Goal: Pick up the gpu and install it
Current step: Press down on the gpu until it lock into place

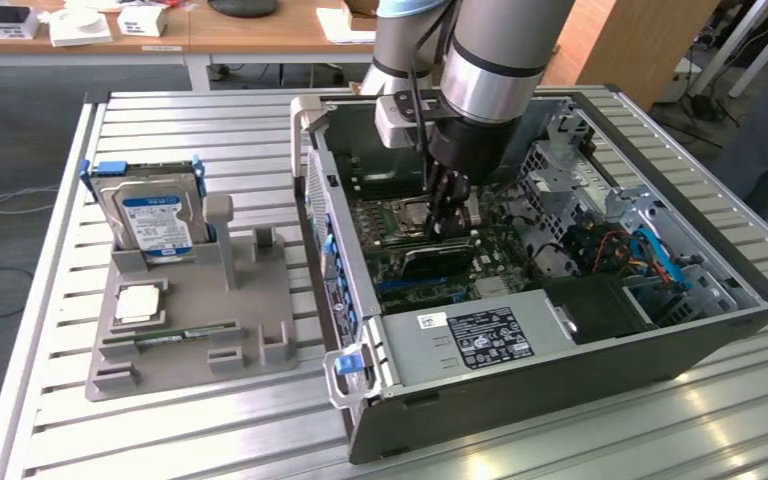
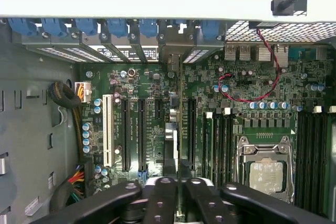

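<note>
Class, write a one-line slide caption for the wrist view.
Gripper closes over the gpu, edge-on in its motherboard slot inside the case.

- The exterior view is evenly and brightly lit from overhead; only soft, faint shadows are cast on the slatted tabletop [image 1: 197, 430].
- A washed-out sheen is seen on the tabletop in the lower right of the frame.
- The inside of the computer case [image 1: 704, 340] is left darker than its surroundings.
- In the wrist view, the pale band across the top of the frame is overexposed to near white.
- The motherboard [image 2: 252, 93] is rendered moderately sharp, while the dark gripper [image 2: 176, 187] links at the bottom edge are blurred.
</note>
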### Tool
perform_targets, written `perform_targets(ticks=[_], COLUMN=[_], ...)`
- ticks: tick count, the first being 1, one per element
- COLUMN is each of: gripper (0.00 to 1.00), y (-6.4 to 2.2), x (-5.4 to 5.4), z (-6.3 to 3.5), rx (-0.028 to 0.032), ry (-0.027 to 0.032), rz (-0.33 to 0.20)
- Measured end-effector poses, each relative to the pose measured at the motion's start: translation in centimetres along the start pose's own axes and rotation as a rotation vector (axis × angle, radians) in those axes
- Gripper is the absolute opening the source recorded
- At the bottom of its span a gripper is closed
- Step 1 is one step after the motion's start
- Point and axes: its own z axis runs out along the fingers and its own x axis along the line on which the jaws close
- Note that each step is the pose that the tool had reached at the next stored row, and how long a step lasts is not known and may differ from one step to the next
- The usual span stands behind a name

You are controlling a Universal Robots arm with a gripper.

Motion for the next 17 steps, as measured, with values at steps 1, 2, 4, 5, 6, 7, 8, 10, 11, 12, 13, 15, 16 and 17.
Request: perform_targets(ticks=[1, 2, 4, 5, 6, 7, 8, 10, 11, 12, 13, 15, 16, 17], gripper=[0.15, 0.11, 0.11, 0.11, 0.11, 0.11, 0.11, 0.11, 0.11, 0.11, 0.11, 0.11, 0.11, 0.11], y=[0.00, 0.00, 0.00, 0.00, 0.00, 0.00, 0.00, 0.00, 0.00, 0.00, 0.08, 0.47, 0.84, 1.20], x=[0.0, 0.0, 0.0, 0.0, 0.0, 0.0, 0.0, 0.0, 0.0, 0.0, 0.0, 0.0, 0.0, 0.0], z=[0.00, 0.00, 0.00, 0.00, 0.00, 0.00, 0.00, 0.00, 0.00, 0.00, 0.01, 0.04, 0.06, 0.08], rx=[0.0000, 0.0000, 0.0000, 0.0000, 0.0000, 0.0000, 0.0000, 0.0000, 0.0000, 0.0001, 0.0001, 0.0001, 0.0001, 0.0002], ry=[0.0000, -0.0001, 0.0000, -0.0001, -0.0001, 0.0000, 0.0000, 0.0000, 0.0000, -0.0001, 0.0000, 0.0000, 0.0000, 0.0001], rz=[0.000, 0.000, 0.000, 0.000, 0.000, 0.000, 0.000, 0.000, 0.000, 0.000, 0.000, 0.000, 0.000, 0.000])
